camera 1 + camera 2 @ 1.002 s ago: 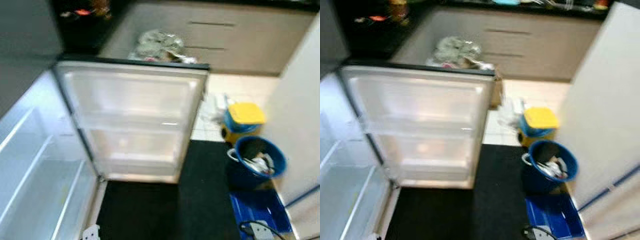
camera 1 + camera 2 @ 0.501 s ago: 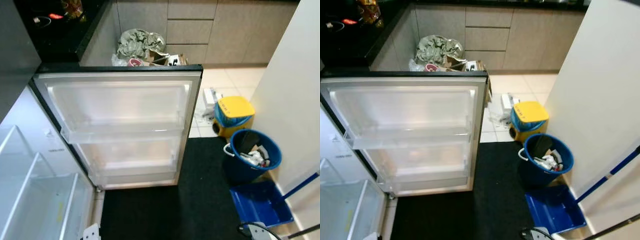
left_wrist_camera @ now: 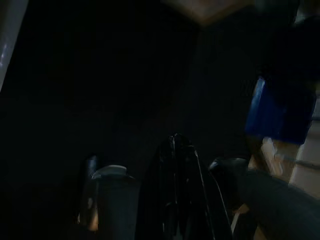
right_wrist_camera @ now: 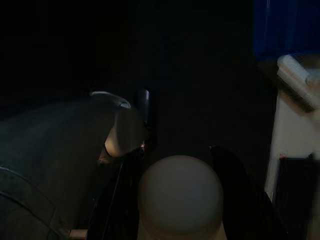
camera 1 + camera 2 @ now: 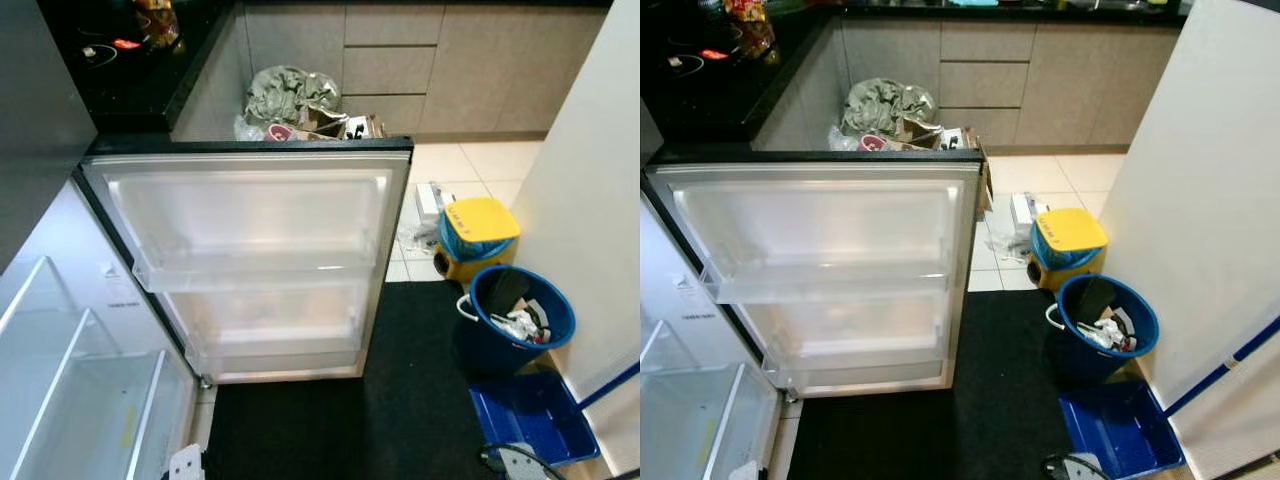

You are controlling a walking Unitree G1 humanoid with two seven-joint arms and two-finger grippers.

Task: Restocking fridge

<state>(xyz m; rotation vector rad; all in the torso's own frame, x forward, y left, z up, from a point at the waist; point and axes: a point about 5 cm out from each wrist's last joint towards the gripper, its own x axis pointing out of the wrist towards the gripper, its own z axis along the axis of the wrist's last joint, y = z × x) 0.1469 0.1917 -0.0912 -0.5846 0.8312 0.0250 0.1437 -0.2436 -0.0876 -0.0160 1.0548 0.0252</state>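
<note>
At the left and centre of the head views stands the fridge, its door swung wide open and facing the camera, both door racks bare; the fridge compartment in the lower left corner shows clear shelves with nothing on them. Judging by that, the restocking is at its very start: the fridge is ready, but no item has gone in yet. The right wrist view is dark, yet a pale rounded object sits between the black fingers of the right gripper, so that claw appears to be clamped on something (perhaps a bottle or jar top; the shade makes it hard to say). The left gripper shows in its own dark view with its fingers drawn together and nothing visible between them, the arm seemingly hanging idle over the black mat. Beyond the door, at upper centre, a pile of bags and cartons lies against the grey cabinets; at the right stand a yellow-lidded bin, a blue bucket of rubbish and a blue dustpan. The next move probably calls for raising the right arm and turning toward a door rack or shelf to set the held thing upright.
</note>
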